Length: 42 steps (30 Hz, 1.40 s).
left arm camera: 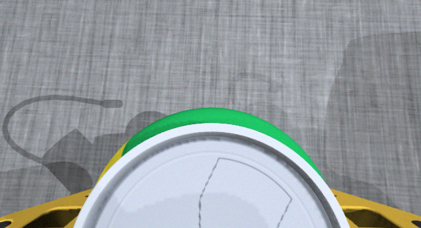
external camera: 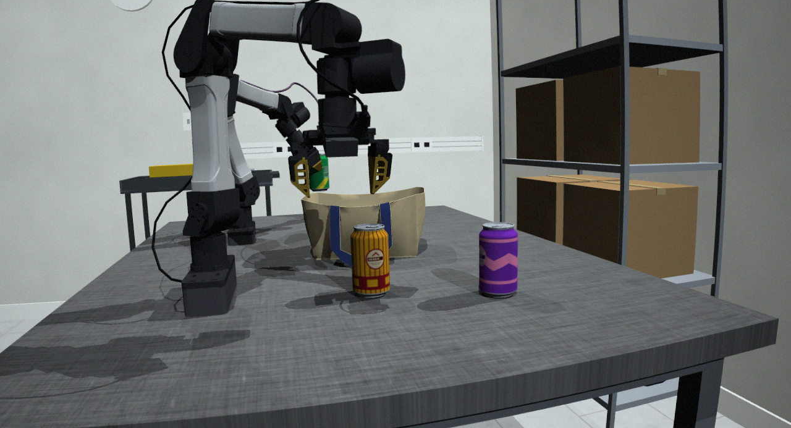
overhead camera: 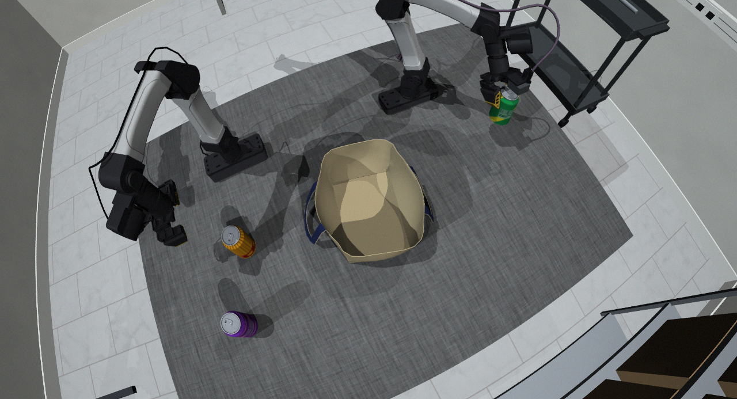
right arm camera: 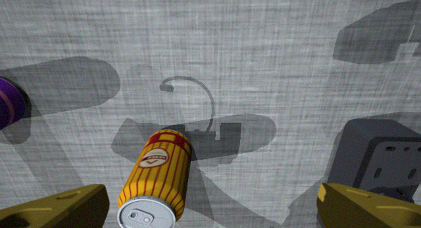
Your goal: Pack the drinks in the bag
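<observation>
A: Let's start with the left gripper [overhead camera: 509,94] [external camera: 316,168] [left arm camera: 210,190]. What's in there?

B: A green aluminium drink can with yellow patches [overhead camera: 505,110] [external camera: 320,174] [left arm camera: 217,115], and it's gripped! One finger on each side, silver lid up towards the wrist camera, the base clear of the grey woven-look table top [overhead camera: 515,216] [external camera: 265,364] [left arm camera: 210,50] [right arm camera: 263,57].

A: And the right gripper [overhead camera: 177,217] [external camera: 340,193] [right arm camera: 212,192]?

B: Jaws wide apart, nothing between them. The yellow-orange can with red stripes [overhead camera: 239,243] [external camera: 370,262] [right arm camera: 161,175] stands upright on the table, lower than the fingertips and touching neither. In the right wrist view it shows within the gap, well towards the left-hand finger of that picture.

A: The purple can with pink bands [overhead camera: 244,325] [external camera: 497,262] [right arm camera: 10,104]?

B: Upright on the table, outside the right jaws' span, past that same finger and beyond the orange can.

A: Where's the tan canvas bag with blue handles [overhead camera: 407,175] [external camera: 406,226]?

B: Standing between the two grippers, apart from both sets of jaws. Walls up, mouth open, and its visible floor has no can on it. All three drinks are outside: one in the left jaws, two on the table near the right ones.
</observation>
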Each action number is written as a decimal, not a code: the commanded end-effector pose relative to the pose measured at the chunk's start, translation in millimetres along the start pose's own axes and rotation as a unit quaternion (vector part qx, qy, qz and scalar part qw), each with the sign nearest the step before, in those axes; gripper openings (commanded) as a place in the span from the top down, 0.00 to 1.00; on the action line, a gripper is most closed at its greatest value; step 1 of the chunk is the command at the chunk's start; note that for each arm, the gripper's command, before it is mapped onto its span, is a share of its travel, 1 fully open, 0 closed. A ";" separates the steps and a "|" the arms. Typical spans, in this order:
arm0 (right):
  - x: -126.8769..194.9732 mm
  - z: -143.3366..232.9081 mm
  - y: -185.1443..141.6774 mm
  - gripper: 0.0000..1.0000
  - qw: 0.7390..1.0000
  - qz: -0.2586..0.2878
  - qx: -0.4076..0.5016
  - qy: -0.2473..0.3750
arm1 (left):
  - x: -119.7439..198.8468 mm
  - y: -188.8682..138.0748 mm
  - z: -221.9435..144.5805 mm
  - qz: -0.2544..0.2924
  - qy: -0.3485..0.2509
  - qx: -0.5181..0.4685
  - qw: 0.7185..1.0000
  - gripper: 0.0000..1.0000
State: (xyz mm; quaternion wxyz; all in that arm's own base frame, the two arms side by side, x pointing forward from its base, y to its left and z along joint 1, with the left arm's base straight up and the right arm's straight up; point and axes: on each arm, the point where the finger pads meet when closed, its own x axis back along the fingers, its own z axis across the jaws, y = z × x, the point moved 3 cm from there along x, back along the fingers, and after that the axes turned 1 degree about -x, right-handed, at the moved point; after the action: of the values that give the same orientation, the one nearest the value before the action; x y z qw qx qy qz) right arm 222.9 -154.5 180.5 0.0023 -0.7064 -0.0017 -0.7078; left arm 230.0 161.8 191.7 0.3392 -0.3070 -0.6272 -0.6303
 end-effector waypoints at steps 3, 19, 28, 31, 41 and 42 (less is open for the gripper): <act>16.1 4.8 5.5 0.00 0.999 -0.026 -0.002 0.029 | 22.0 29.3 1.5 -0.054 0.019 -0.023 0.998 0.33; 16.1 4.8 5.5 0.00 0.999 -0.026 -0.002 0.029 | 44.9 46.8 5.4 -0.034 0.004 -0.013 0.999 0.33; 16.2 4.8 5.5 0.00 0.999 -0.026 -0.002 0.029 | 58.6 53.2 5.3 -0.027 -0.001 -0.010 1.000 0.33; 16.2 4.8 5.5 0.00 0.999 -0.026 -0.002 0.029 | 69.9 62.3 9.8 -0.060 0.028 -0.025 0.998 0.33; 16.2 4.8 5.5 0.00 0.999 -0.026 -0.002 0.029 | 69.6 62.4 5.7 -0.062 0.026 -0.029 0.997 0.33; 16.2 4.8 5.5 0.00 0.999 -0.026 -0.002 0.029 | 69.5 62.2 5.6 -0.062 0.026 -0.029 0.997 0.33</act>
State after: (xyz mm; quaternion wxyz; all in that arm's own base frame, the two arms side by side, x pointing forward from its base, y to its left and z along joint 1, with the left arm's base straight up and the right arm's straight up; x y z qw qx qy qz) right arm 222.9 -154.5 180.7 0.0022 -0.7062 -0.0018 -0.7080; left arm 231.3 163.3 249.2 0.3393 -0.3082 -0.6284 -0.6284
